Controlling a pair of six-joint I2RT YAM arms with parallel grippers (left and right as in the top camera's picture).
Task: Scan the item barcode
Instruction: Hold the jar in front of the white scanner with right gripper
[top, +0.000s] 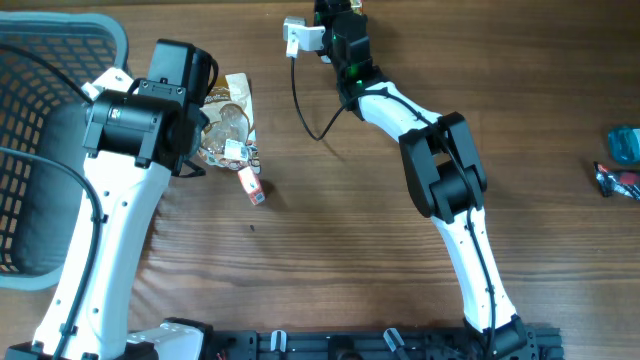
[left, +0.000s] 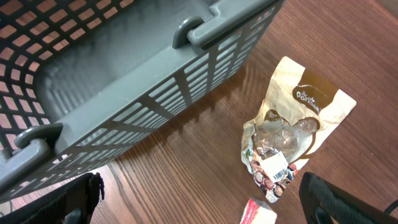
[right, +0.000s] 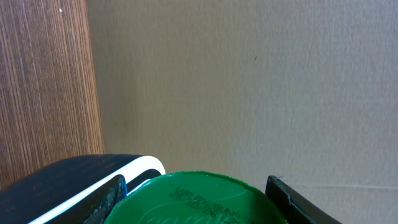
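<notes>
While within right tool (right: 194, 198), green item (right: 199, 202).

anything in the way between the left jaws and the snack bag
Nothing visible does. The left gripper hangs open above the snack bag, which lies uncovered in the left wrist view. The basket sits off to one side of the bag, and a small red packet lies just beside its lower end.

blocked: basket (top: 108, 35), snack bag (top: 233, 108), cable (top: 298, 105) | free: table centre (top: 340, 250)
</notes>
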